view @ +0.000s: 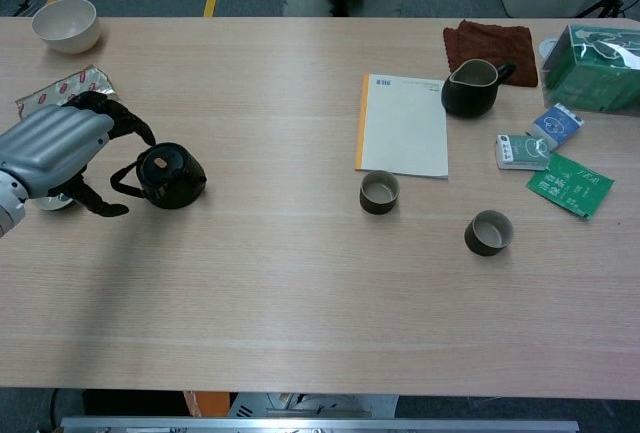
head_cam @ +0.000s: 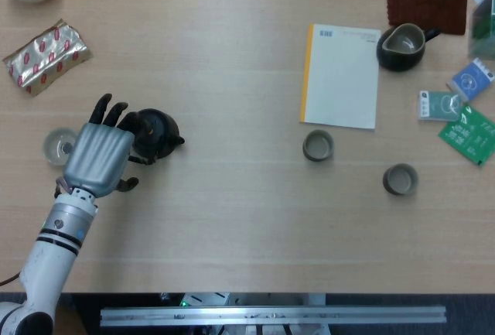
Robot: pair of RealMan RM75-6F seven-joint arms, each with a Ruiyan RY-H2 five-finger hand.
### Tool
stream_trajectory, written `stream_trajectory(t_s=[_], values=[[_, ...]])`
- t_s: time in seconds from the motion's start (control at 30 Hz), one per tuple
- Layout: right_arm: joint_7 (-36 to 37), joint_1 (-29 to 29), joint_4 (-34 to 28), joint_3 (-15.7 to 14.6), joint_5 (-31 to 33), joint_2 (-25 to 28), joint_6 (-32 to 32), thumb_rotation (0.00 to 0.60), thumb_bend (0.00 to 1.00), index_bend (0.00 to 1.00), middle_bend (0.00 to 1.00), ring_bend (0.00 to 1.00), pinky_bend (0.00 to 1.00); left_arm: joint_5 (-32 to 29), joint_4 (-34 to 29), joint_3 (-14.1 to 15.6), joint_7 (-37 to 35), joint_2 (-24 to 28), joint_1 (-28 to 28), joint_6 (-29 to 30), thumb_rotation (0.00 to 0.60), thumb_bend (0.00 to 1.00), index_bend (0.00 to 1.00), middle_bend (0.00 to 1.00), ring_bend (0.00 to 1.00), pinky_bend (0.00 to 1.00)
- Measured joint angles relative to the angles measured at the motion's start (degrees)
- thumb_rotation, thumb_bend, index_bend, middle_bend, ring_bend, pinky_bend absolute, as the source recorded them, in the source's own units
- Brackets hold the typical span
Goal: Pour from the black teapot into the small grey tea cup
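meanwhile the left hand (view: 55,148) is hovering spread and seemingly empty beside the black teapot (view: 170,176) at frame left; gripping its handle (view: 122,181) is coming next.

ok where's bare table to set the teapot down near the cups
Bare wood runs between the black teapot and the nearer grey cup, and along the front edge. Right of the notebook it is crowded: pitcher, packets, second cup.

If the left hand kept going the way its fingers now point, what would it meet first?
Most likely the black teapot: the left hand sits just beside it, fingers angled toward its handle side. Whether they already touch is unclear; in the chest view a small gap seems to remain.
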Motion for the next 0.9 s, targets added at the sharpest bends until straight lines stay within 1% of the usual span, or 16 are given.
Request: stream_trajectory(t_s=[0.23,0.9], values=[[0.53,-0.35,0.46,-0.11,0.11,-0.09,0.37,0.600,0.15,0.27,0.25,0.14,0.27,1.79,1.46,0.49,-0.27,-1.24,1.10,-1.12,0.600,0.10,0.33,0.37,0.23,0.00],[0.50,-0.72,0.58,-0.22,0.40,0.01,0.45,0.600,0.15,0.27,0.25,0.14,0.27,4.75,6.77,-0.73,-2.23,-4.66,3.06,-3.16,0.600,0.09,0.36,0.38,0.23,0.00]])
